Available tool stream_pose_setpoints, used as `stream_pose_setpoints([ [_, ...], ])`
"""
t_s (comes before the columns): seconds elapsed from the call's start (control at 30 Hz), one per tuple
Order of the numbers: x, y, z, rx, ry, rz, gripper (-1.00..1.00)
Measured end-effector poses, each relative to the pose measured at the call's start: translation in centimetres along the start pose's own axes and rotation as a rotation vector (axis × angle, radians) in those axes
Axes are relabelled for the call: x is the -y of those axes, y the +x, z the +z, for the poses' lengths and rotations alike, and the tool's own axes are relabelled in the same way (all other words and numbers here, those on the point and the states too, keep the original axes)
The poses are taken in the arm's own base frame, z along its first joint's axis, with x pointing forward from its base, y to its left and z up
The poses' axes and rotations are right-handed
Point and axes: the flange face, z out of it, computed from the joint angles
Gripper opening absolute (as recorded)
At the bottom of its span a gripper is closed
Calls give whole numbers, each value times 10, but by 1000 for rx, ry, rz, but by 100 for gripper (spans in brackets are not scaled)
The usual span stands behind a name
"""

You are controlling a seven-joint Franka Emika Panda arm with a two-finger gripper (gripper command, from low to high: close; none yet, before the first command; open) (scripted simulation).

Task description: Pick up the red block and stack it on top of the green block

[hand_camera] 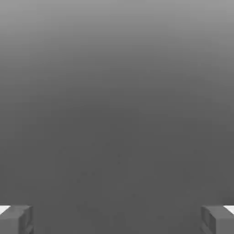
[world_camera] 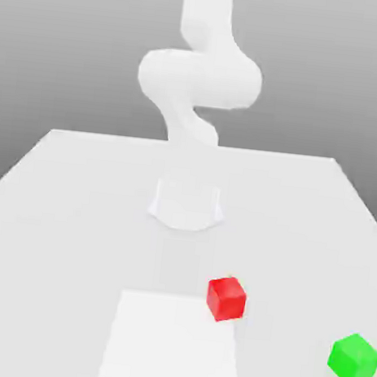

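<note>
The red block (world_camera: 226, 299) sits on the white table (world_camera: 66, 212), a little toward the exterior view's right of centre and near the front. Further front, at the exterior view's right edge, is the green block (world_camera: 354, 360), well apart from the red one. In the hand view my gripper (hand_camera: 117, 220) is open. Its two grey fingertips (hand_camera: 16, 219) stand far apart with nothing between them, and only plain grey surface lies beyond. The white arm (world_camera: 199, 78) rises at the back of the table, behind both blocks.
The arm's round base (world_camera: 187, 205) stands mid-table behind the red block. A paler rectangular patch (world_camera: 171, 345) lies at the front centre, just beside the red block. The table's edges run off toward the exterior view's left and right.
</note>
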Motion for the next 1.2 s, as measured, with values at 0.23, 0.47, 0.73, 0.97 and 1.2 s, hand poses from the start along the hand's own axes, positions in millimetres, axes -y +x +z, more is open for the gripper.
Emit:
stream_pose_setpoints([
  [0.23, -35, -82, 159, 221, -145, -104, 0],
  [0.47, -115, -205, 269, 446, -310, -232, 0],
  [0.73, -203, -309, 342, 588, -423, -322, 0],
  [0.97, -212, -318, 354, 589, -424, -322, -100],
  [1.2, -195, -302, 330, 589, -425, -324, -100],
])
